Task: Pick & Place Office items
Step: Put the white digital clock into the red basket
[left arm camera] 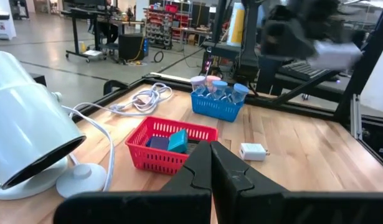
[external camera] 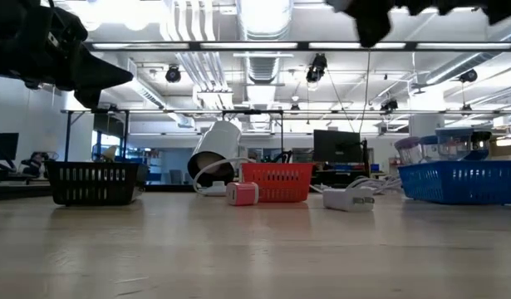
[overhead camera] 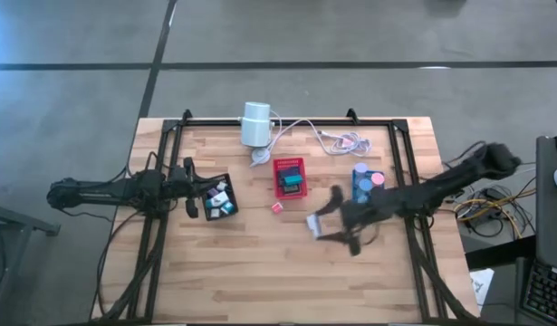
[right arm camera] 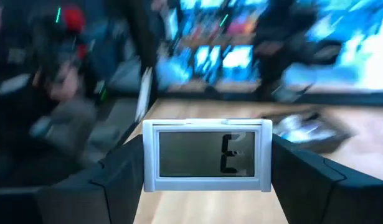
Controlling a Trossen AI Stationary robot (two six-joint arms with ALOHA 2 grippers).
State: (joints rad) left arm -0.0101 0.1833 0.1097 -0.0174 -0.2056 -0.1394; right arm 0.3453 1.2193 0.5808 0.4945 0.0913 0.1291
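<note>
Right gripper (right arm camera: pixel 207 163) grips small grey clock (right arm camera: pixel 207 155) across long axis, fingers (right arm camera: pixel 119 174) on short ends, display facing the wrist camera. Clock held above worktop (overhead camera: pixel 260 281), near red tray, blue tray (overhead camera: pixel 361 187) farther. Left gripper (left arm camera: pixel 211 174) closed, empty, beside black tray (overhead camera: pixel 216 198).

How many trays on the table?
3. Black tray by the left gripper, red tray mid-table, blue tray toward the right arm. None looks hidden.

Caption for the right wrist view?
Right gripper holding a small grey LCD display between its fingers above the wooden table.
</note>
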